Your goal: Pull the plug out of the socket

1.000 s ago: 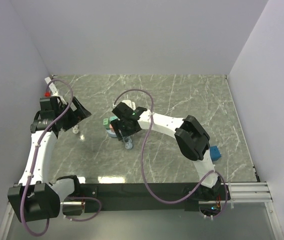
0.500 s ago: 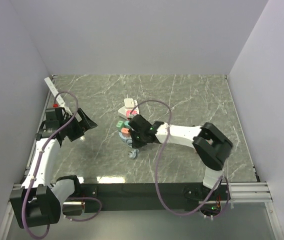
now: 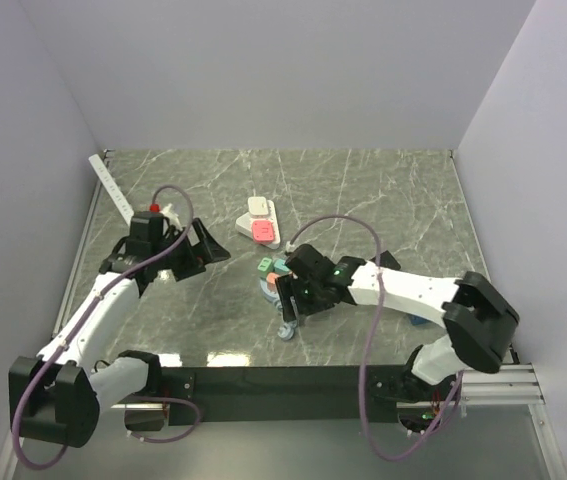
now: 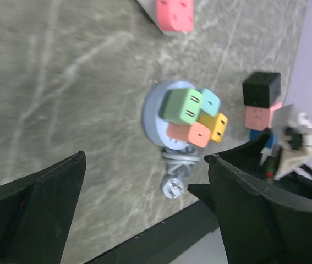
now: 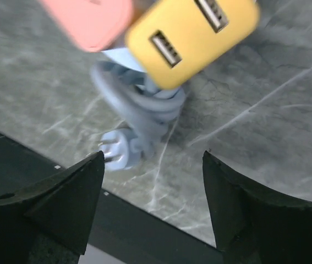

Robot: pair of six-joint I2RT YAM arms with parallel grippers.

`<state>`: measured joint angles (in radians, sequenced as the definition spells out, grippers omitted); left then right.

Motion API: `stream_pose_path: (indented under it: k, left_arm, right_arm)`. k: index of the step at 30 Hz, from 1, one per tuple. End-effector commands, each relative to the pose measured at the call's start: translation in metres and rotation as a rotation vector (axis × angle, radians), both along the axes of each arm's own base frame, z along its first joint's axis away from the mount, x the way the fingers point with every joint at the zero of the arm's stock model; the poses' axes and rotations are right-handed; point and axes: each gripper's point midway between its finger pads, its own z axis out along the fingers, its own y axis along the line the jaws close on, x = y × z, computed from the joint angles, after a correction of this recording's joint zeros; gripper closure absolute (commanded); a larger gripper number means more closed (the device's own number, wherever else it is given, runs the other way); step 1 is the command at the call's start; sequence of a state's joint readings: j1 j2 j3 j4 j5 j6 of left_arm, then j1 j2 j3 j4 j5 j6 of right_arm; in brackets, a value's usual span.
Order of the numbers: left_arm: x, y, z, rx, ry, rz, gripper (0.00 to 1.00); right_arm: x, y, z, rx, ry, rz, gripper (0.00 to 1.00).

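Dragged toward the near edge of the bench [image 3: 393, 200], plug cubes [image 3: 271, 268] on blue socket [image 4: 150, 113] sit just beyond right fingers [image 5: 56, 209], parted, empty; left fingers [image 4: 34, 209] wide, empty, farther off.

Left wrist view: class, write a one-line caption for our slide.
Open left gripper frames a cluster of coloured socket cubes on a blue base, grey cord coiled beside it on the marble table.

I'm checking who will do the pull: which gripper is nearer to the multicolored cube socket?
Right. The right gripper hovers just above the multicolored cube socket and its coiled gray cord; the left gripper stands open well off to its left, apart.
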<state>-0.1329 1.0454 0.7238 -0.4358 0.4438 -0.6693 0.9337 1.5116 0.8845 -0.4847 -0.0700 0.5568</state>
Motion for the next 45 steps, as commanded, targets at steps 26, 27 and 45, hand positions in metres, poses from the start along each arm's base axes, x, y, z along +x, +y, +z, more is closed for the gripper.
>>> stream_pose_path:
  k: [26,27,45]
  left_arm:
    - [-0.004,-0.066,-0.043,-0.036,0.086,-0.069,0.04]
    - [-0.005,-0.066,-0.045,-0.038,0.09,-0.066,0.04]
    - [-0.012,-0.063,-0.053,-0.031,0.099,-0.063,0.05]
  right_arm:
    - [0.094,0.017,0.068,-0.039,-0.291,0.359,0.17]
    - [0.093,0.02,0.067,-0.028,-0.287,0.372,0.17]
    - [0.094,0.033,0.034,-0.026,-0.224,0.567,0.44]
